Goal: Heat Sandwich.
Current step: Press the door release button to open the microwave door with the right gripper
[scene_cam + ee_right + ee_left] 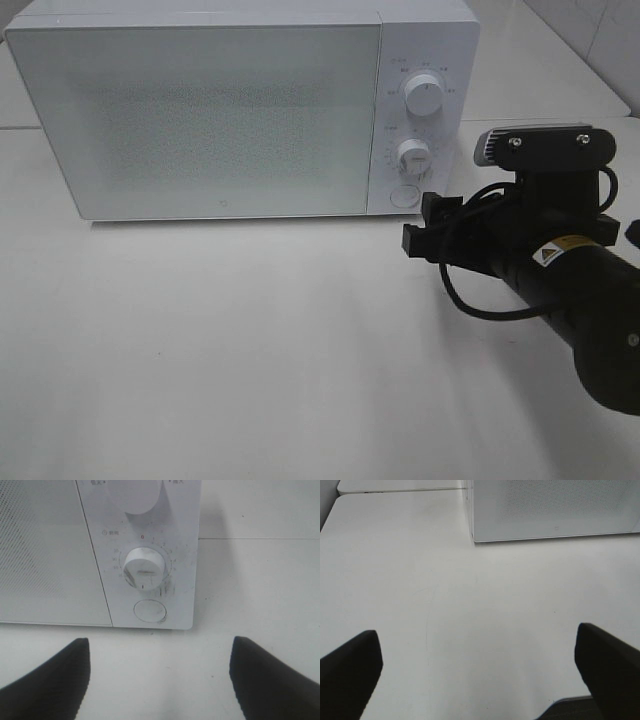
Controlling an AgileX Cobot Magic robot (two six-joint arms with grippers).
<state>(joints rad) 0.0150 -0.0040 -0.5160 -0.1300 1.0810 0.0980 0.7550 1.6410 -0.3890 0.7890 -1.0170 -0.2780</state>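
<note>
1. A white microwave (210, 110) stands on the pale table (250, 340) with its speckled door (200, 115) closed.
2. The sandwich shows in no view, and the door hides whatever is inside.
3. The right gripper (418, 222) hovers just before the control panel, near the round button (402, 194). Its jaws are spread apart and hold nothing.
4. The right wrist view shows the lower dial (144, 568) close up, with the button below it between the two dark fingers (55, 675).
5. The left gripper (479, 675) shows in its wrist view only. It is wide open and empty over bare table, with the microwave's corner well ahead.
</note>
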